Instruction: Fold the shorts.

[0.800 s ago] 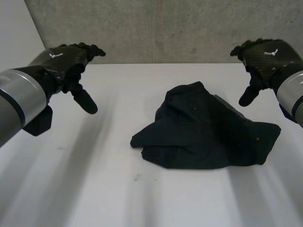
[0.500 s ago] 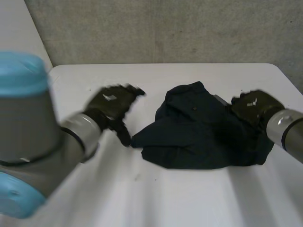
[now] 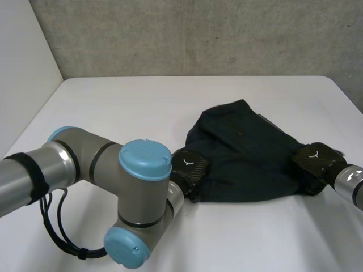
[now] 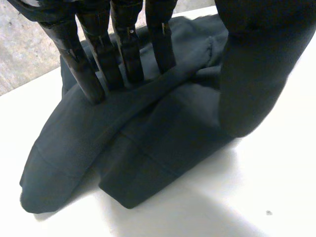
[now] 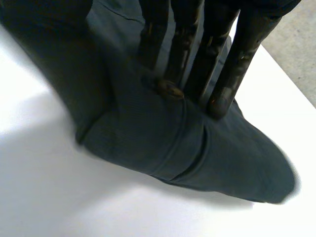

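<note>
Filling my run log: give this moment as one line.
left hand: closing on shorts' left end | right hand: closing on right end | shorts: crumpled on table

**Robotics lab, test corner.** You are working at a plain white counter (image 3: 113, 102) set into a corner formed by a raw, pitted concrete wall (image 3: 198, 34) and a smooth white side wall (image 3: 22, 68), which gives it the look of a test cell. Two machine arms with grey joints and light-blue caps stand at the counter. In the head view your left arm (image 3: 76, 164) bends across it and your right arm (image 3: 354, 184) reaches in from the other side. Dark shorts (image 3: 244, 147) lie on the white top between them.
</note>
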You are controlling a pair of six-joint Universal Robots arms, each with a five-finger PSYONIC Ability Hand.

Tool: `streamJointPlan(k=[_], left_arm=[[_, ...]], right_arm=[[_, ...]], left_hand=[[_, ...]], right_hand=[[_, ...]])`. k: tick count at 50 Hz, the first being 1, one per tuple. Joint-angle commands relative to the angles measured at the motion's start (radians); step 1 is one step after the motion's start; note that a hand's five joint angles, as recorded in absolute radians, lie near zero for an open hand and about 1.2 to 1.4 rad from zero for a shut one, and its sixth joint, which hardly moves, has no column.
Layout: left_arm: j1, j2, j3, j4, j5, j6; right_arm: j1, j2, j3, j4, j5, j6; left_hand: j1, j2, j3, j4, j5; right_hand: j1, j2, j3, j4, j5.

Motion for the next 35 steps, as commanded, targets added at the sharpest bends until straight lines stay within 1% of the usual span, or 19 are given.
streamJointPlan(k=[1, 4, 7, 8, 9, 11, 12, 13, 15, 16, 17, 20, 21, 25, 27, 30, 34, 35], left_arm=[[0.001, -0.034, 0.021, 0.000, -0.007, 0.016], [0.004, -0.009, 0.014, -0.002, -0.007, 0.024], [0.007, 0.103, 0.004, -0.014, -0.008, 0.027], [0.010, 0.139, 0.003, -0.016, -0.008, 0.025], [0.013, 0.211, -0.005, -0.017, -0.008, 0.025], [0.020, 0.284, -0.014, -0.022, -0.008, 0.027], [0.024, 0.322, -0.016, -0.026, -0.007, 0.027], [0.035, 0.403, -0.017, -0.037, -0.007, 0.027], [0.052, 0.485, -0.016, -0.054, -0.004, 0.025], [0.058, 0.520, -0.014, -0.063, -0.001, 0.025], [0.069, 0.581, -0.005, -0.081, 0.003, 0.025], [0.087, 0.660, 0.009, -0.109, 0.003, 0.025], [0.096, 0.701, 0.023, -0.127, 0.004, 0.025], [0.110, 0.764, 0.056, -0.170, 0.004, 0.024], [0.122, 0.782, 0.064, -0.178, 0.004, 0.024], [0.152, 0.790, 0.064, -0.183, 0.003, 0.022], [0.182, 0.761, 0.040, -0.183, 0.003, 0.021], [0.188, 0.747, 0.029, -0.181, 0.003, 0.021]], right_arm=[[0.009, 0.007, -0.003, -0.071, -0.001, 0.008], [0.014, -0.020, -0.003, -0.063, 0.004, 0.013], [0.018, -0.097, -0.009, -0.052, 0.002, 0.048], [0.020, -0.163, -0.018, -0.045, 0.004, 0.092], [0.021, -0.195, -0.021, -0.043, 0.006, 0.120], [0.024, -0.263, -0.037, -0.043, 0.006, 0.171], [0.027, -0.325, -0.066, -0.041, 0.007, 0.219], [0.027, -0.355, -0.083, -0.038, 0.007, 0.244], [0.029, -0.414, -0.119, -0.032, 0.010, 0.295], [0.034, -0.480, -0.160, -0.017, 0.010, 0.342], [0.034, -0.516, -0.184, -0.006, 0.009, 0.364], [0.032, -0.611, -0.289, 0.061, 0.006, 0.437], [0.032, -0.623, -0.317, 0.078, 0.004, 0.451], [0.052, -0.636, -0.446, 0.158, -0.004, 0.498], [0.098, -0.631, -0.503, 0.190, -0.010, 0.502], [0.142, -0.620, -0.529, 0.199, -0.001, 0.502], [0.227, -0.542, -0.537, 0.201, 0.006, 0.501], [0.260, -0.495, -0.537, 0.201, 0.007, 0.501]], left_hand=[[0.781, 0.810, 0.811, 0.809, 0.813], [0.781, 0.810, 0.811, 0.810, 0.813], [0.781, 0.810, 0.811, 0.810, 0.813], [0.781, 0.810, 0.811, 0.810, 0.813], [0.781, 0.810, 0.811, 0.810, 0.813], [0.781, 0.810, 0.811, 0.810, 0.813], [0.781, 0.810, 0.811, 0.810, 0.813], [0.781, 0.810, 0.811, 0.810, 0.813], [0.781, 0.810, 0.811, 0.810, 0.813], [0.781, 0.810, 0.811, 0.810, 0.813], [0.781, 0.810, 0.811, 0.810, 0.813], [0.781, 0.810, 0.811, 0.810, 0.813], [0.781, 0.810, 0.811, 0.810, 0.813], [0.781, 0.810, 0.811, 0.810, 0.813], [0.781, 0.810, 0.811, 0.810, 0.813], [0.781, 0.810, 0.811, 0.810, 0.813], [0.781, 0.810, 0.811, 0.810, 0.813], [0.781, 0.810, 0.811, 0.810, 0.813]], right_hand=[[0.590, 0.397, 0.431, 0.399, 0.440], [0.590, 0.397, 0.431, 0.399, 0.440], [0.590, 0.397, 0.431, 0.399, 0.440], [0.590, 0.397, 0.431, 0.399, 0.440], [0.590, 0.397, 0.431, 0.399, 0.440], [0.590, 0.397, 0.431, 0.399, 0.440], [0.590, 0.397, 0.431, 0.399, 0.440], [0.590, 0.397, 0.431, 0.399, 0.440], [0.590, 0.397, 0.431, 0.399, 0.440], [0.590, 0.397, 0.431, 0.399, 0.440], [0.590, 0.397, 0.431, 0.399, 0.440], [0.590, 0.397, 0.431, 0.399, 0.440], [0.590, 0.397, 0.431, 0.399, 0.440], [0.590, 0.397, 0.431, 0.399, 0.440], [0.590, 0.397, 0.431, 0.399, 0.440], [0.590, 0.397, 0.431, 0.399, 0.440], [0.590, 0.397, 0.431, 0.399, 0.440], [0.590, 0.397, 0.431, 0.399, 0.440]])
